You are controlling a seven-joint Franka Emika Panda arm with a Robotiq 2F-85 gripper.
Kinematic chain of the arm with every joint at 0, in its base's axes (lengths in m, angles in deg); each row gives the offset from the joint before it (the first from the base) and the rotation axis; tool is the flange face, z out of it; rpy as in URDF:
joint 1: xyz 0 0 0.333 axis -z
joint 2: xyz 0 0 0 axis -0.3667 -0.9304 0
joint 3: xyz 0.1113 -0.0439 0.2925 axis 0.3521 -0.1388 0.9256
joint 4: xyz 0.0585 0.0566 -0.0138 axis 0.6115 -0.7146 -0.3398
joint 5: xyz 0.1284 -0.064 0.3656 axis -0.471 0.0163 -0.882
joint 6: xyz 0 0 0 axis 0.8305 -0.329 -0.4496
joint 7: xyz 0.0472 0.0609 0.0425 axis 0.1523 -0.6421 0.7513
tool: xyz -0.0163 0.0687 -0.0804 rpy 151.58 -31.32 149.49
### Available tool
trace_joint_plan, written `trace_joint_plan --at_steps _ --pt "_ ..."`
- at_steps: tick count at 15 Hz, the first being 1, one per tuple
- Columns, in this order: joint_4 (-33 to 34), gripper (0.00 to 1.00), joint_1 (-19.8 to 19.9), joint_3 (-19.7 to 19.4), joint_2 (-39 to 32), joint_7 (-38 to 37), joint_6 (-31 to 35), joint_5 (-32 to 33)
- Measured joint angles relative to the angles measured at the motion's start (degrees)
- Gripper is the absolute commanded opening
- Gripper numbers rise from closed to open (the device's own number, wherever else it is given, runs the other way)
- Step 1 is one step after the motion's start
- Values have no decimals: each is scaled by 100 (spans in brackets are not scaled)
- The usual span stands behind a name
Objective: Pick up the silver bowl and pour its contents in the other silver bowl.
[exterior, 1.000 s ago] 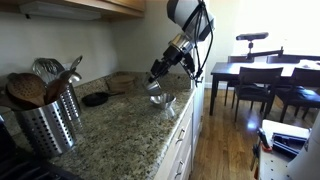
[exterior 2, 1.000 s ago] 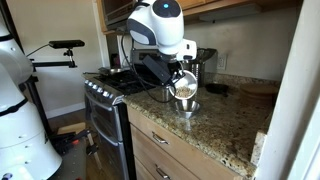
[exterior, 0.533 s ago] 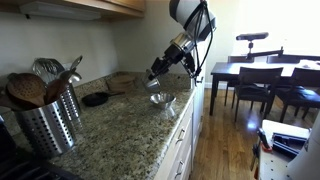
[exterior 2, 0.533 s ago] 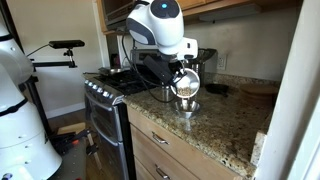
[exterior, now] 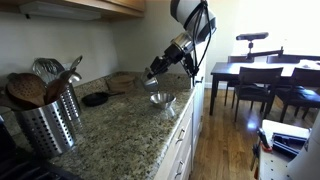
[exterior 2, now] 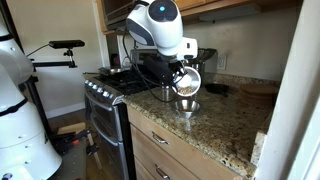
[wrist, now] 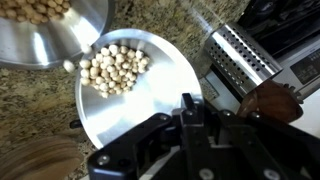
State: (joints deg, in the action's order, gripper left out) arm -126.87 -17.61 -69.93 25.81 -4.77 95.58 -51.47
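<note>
My gripper (wrist: pixel 190 106) is shut on the near rim of the silver bowl (wrist: pixel 150 95), which I hold tilted above the counter. Pale round beans (wrist: pixel 112 68) are heaped at its far lip. The other silver bowl (wrist: pixel 45 35) lies right beside that lip at the upper left, with beans inside it. In both exterior views the held bowl (exterior 2: pixel 186 82) (exterior: pixel 155 83) hangs tipped just above the other bowl (exterior 2: pixel 187 105) (exterior: pixel 161 99) on the granite counter, with the gripper (exterior 2: pixel 172 76) (exterior: pixel 160 70) behind it.
A perforated steel utensil holder (exterior: pixel 45 125) (wrist: pixel 240 55) with wooden spoons stands near the stove (exterior 2: pixel 110 88). A flat black dish (exterior: pixel 96 99) and a wooden bowl (exterior: pixel 122 79) sit toward the wall. The counter's front edge (exterior: pixel 185 110) runs close by the bowls.
The held bowl has shifted and tipped slightly further over the other bowl. The grip is unchanged.
</note>
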Motion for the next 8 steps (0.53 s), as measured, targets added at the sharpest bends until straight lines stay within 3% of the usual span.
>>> trace_joint_plan --at_steps 8 --pt "-151 7 64 -88 37 523 -263 -597"
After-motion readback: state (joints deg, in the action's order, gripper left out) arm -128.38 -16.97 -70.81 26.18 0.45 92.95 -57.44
